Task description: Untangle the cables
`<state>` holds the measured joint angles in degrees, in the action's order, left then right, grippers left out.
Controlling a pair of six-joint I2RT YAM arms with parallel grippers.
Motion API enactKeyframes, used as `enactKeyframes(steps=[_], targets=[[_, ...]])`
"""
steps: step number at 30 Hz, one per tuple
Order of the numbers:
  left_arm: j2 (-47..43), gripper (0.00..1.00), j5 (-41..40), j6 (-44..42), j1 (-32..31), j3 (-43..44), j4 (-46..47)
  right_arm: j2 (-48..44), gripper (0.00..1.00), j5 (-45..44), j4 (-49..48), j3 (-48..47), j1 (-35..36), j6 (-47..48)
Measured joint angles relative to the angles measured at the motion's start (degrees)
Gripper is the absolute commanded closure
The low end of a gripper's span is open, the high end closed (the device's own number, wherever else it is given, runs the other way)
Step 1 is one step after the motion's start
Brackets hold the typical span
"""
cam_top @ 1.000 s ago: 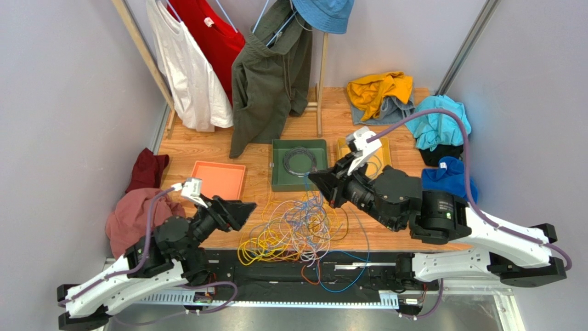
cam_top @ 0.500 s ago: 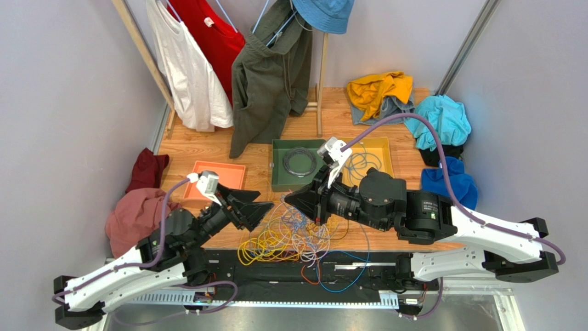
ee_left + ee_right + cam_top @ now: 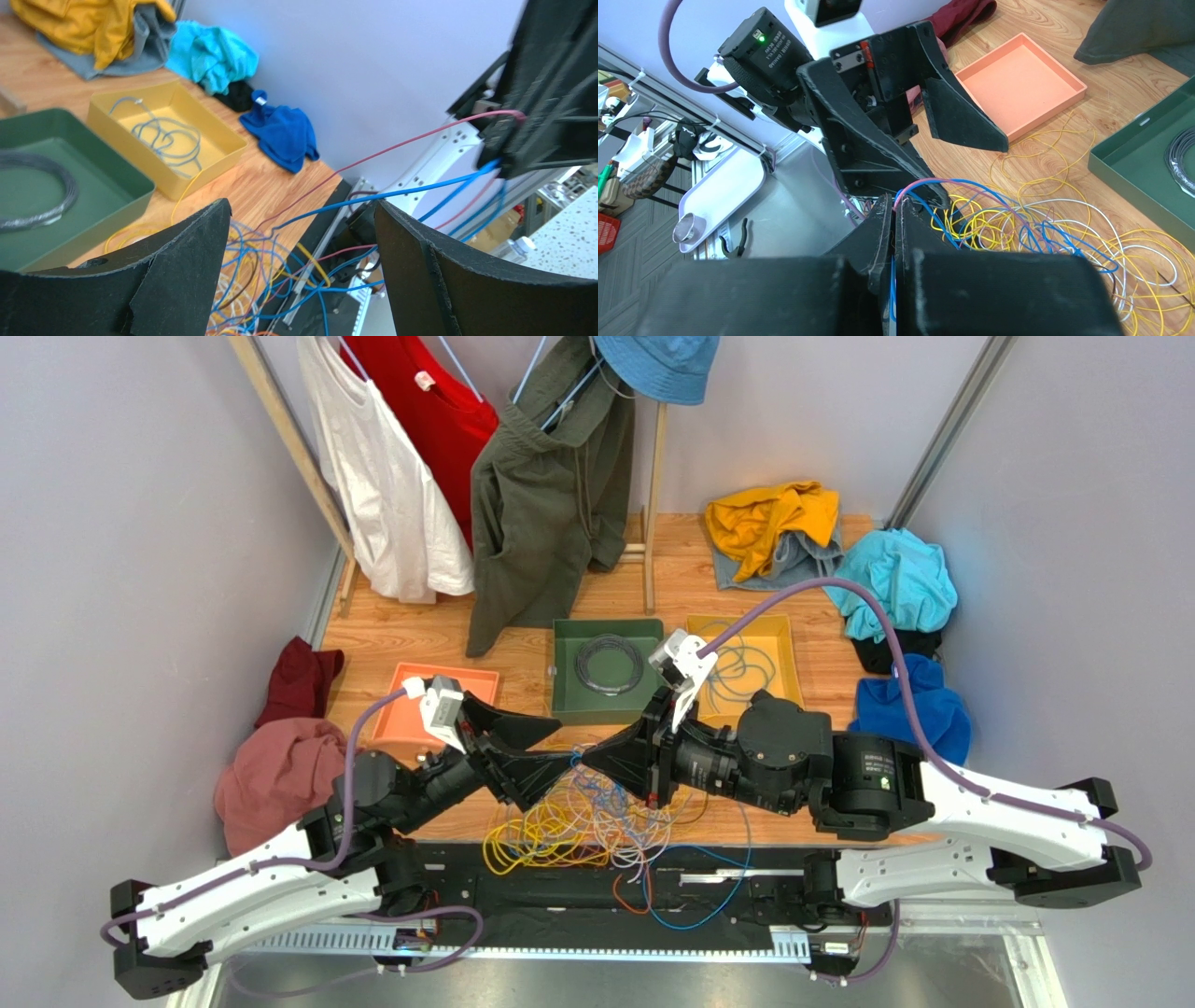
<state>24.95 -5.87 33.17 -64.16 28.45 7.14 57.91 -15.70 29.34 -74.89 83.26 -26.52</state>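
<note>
1. Your cables (image 3: pixel 603 819) lie in a loose yellow, blue and white snarl at the table's (image 3: pixel 421 637) near edge.
2. Your right gripper (image 3: pixel 895 210) pinches pink and blue strands.
3. Your left gripper (image 3: pixel 302 217) gapes, empty.

The cables (image 3: pixel 589 819) lie in a loose tangle of thin yellow, blue, white-grey and orange loops on the wooden surface (image 3: pixel 421 637). The heap sits at the near edge, and some strands spill over it. One blue and one pink strand stretch taut up from the heap, pinched in the right gripper (image 3: pixel 894 210).
</note>
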Motion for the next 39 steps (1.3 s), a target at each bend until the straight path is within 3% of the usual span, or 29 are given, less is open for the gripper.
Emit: enactKeyframes(steps=[7,15,29,37,39], targets=[[-3.23,0.16,0.59,-0.50,0.00,-0.39,0.20,-1.53,1.00,-0.74,-0.07,1.27,0.24,-0.09],[-15.17,0.14,2.32,-1.77,0.00,-9.55,-0.94,-4.17,1.00,-3.15,-0.31,2.10,0.24,0.02],[-5.77,0.09,8.70,-8.59,0.00,-9.38,6.73,-0.98,1.00,-2.58,-1.84,2.12,0.24,-0.04],[0.81,0.19,8.28,-11.87,0.00,-5.38,10.19,-0.87,1.00,-1.29,-2.97,2.14,0.24,-0.31],[2.62,0.32,7.72,-12.83,0.00,-4.68,11.02,-0.87,1.00,-0.96,-3.48,2.25,0.24,-0.57]])
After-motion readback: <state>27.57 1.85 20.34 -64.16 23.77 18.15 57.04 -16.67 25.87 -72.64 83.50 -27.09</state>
